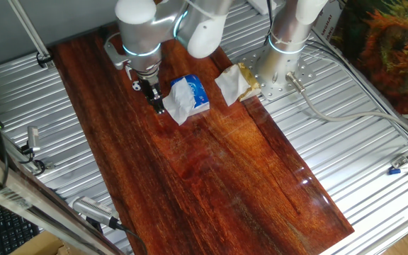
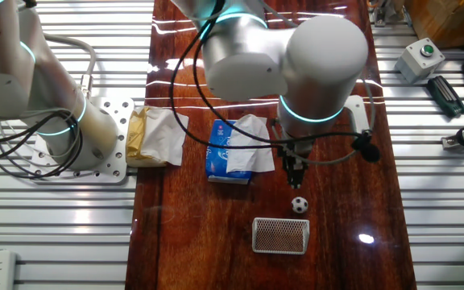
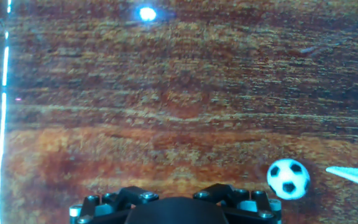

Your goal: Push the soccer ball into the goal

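The soccer ball (image 2: 299, 205) is a tiny white ball with black patches on the dark wooden board. It lies just off the upper right corner of the goal (image 2: 280, 235), a small white-grey frame with a mesh face. My gripper (image 2: 295, 176) hangs directly beyond the ball, a short gap away, its fingers pressed together with nothing between them. In the hand view the ball (image 3: 288, 178) sits low on the right, with a corner of the goal (image 3: 355, 177) at the right edge. In one fixed view the gripper (image 1: 159, 105) stands beside the packet; the ball is visible but the goal is hidden there.
A blue tissue packet (image 2: 230, 151) with white tissue lies left of the gripper. Crumpled white-and-tan paper (image 2: 155, 137) sits by the arm's base plate (image 2: 107, 137). The wooden board (image 2: 337, 258) is flanked by ribbed metal; a button box (image 2: 422, 58) stands far right.
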`<state>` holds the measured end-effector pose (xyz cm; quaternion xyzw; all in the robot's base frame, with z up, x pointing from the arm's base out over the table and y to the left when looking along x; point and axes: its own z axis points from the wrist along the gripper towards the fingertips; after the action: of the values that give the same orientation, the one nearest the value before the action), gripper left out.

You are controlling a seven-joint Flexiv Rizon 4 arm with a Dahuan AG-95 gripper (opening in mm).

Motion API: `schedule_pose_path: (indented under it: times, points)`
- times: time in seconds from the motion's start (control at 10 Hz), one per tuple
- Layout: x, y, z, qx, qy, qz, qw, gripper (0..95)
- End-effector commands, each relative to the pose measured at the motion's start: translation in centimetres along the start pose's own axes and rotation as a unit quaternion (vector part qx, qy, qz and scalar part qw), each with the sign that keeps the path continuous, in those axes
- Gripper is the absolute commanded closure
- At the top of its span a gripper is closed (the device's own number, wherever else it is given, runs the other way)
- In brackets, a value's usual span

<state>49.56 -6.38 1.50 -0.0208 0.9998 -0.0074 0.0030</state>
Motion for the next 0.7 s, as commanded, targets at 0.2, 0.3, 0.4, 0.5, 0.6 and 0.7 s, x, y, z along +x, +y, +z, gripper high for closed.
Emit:
schedule_pose_path:
  times: [0.2,0.3,0.4,0.5,0.6,0.7]
  points:
    - [-1.6,-0.6,-0.4,0.017,0.000,0.002,0.9999,95.0]
    - [-2.0,-0.7,-0.4,0.025,-0.002,-0.006,0.9997,95.0]
    - [-2.3,-0.8,-0.3,0.036,-0.008,-0.019,0.9991,95.0]
    - [-2.7,-1.1,-0.2,0.045,-0.011,-0.035,0.9983,95.0]
    - [-2.9,-1.3,-0.2,0.047,-0.011,-0.047,0.9977,95.0]
    - [-3.3,-2.0,-0.4,0.056,-0.012,-0.072,0.9958,95.0]
